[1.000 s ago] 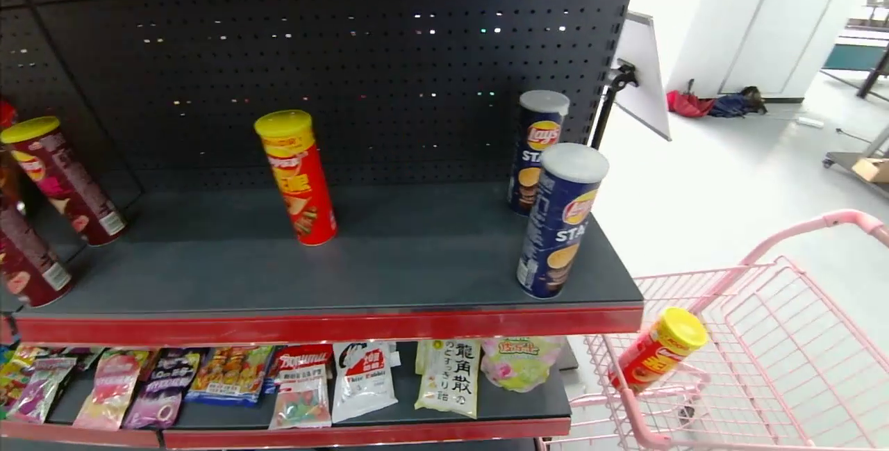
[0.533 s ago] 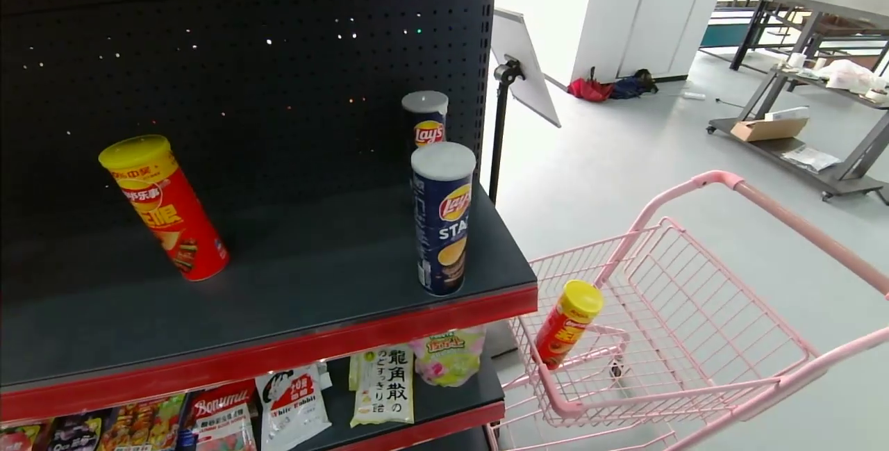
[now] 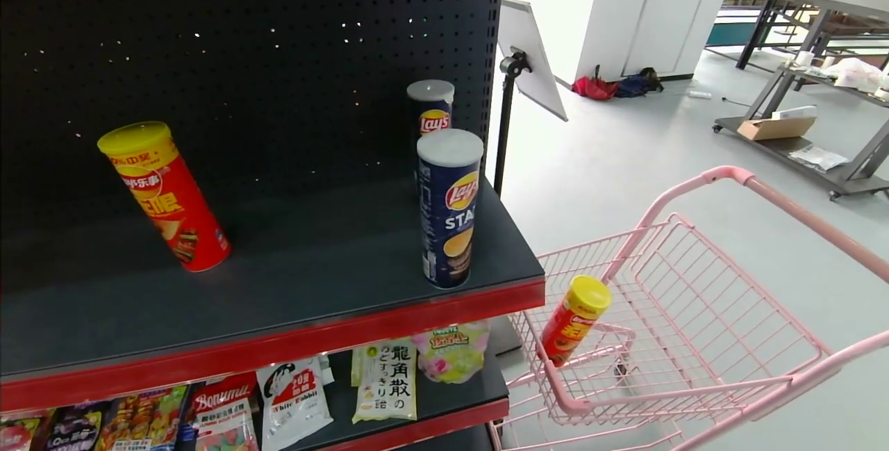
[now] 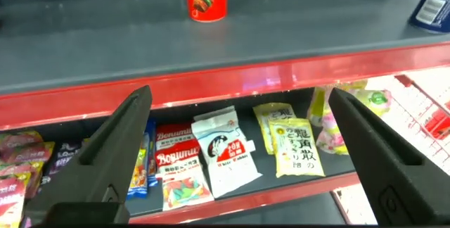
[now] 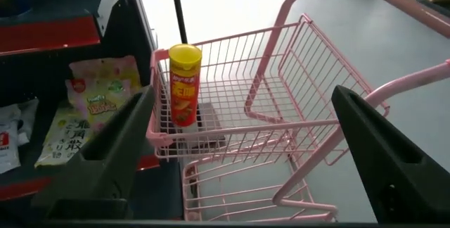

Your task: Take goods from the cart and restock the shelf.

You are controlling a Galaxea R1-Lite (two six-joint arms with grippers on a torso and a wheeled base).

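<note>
Only the head camera has shifted a little since half a second ago; the cans and the cart lie as they did.

Nearest, the left gripper (image 4: 239,154) hangs in front of the lower shelf (image 3: 444,402), its fingers spread wide and holding nothing, facing a row of snack bags (image 4: 226,150) that lie flat there. The right gripper (image 5: 242,161) is likewise wide apart and empty, pointed at the pink cart (image 3: 785,209) and well apart from it.

In the cart, a yellow-lidded red chip can (image 3: 575,319) stands on end in the basket corner next to the shelf, touching the wire wall.

Above the snack bags is the upper shelf (image 3: 278,291), dark with a red front edge. A blue chip can (image 3: 449,209) stands upright near that edge at the end by the cart, and a rear blue chip can (image 3: 430,107) stands just behind it against the black pegboard (image 3: 243,55). A second red chip can (image 3: 164,197) stands farther along the same shelf, well apart from both.

Beyond the shelf's end a white board on a stand (image 3: 531,55) leans over the grey floor, and farther off a low trolley (image 3: 826,173) carries a cardboard box (image 3: 774,128).
</note>
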